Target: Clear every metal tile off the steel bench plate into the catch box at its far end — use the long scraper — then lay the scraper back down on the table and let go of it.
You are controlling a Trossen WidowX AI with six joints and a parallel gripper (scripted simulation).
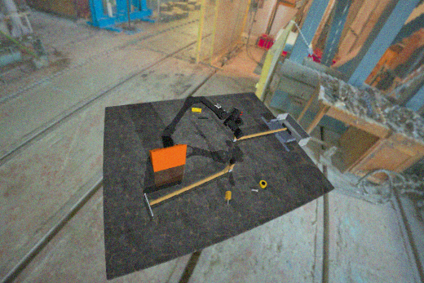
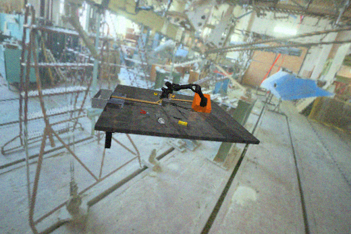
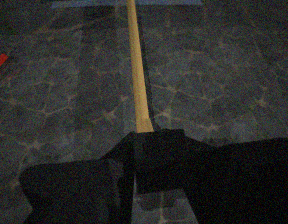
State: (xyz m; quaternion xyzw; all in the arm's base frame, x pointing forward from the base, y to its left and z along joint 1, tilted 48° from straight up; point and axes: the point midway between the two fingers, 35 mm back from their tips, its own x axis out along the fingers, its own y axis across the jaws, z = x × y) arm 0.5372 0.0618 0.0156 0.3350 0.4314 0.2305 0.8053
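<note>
My gripper is shut on the near end of a wooden-handled long scraper. Its handle reaches over the near lip of the steel bench plate. Its head lies over the plate near the catch box, small and dark in the top view; its exact contact is unclear. The plate's bluish edge crosses the top of the wrist view. The grey catch box stands at the plate's far end. I cannot make out separate metal tiles or see inside the box.
A second long wooden-handled tool with a thin metal head lies on the table. An orange panel stands by the arm's base. A yellow block, red-handled tool, yellow-handled screwdriver and yellow ring lie around.
</note>
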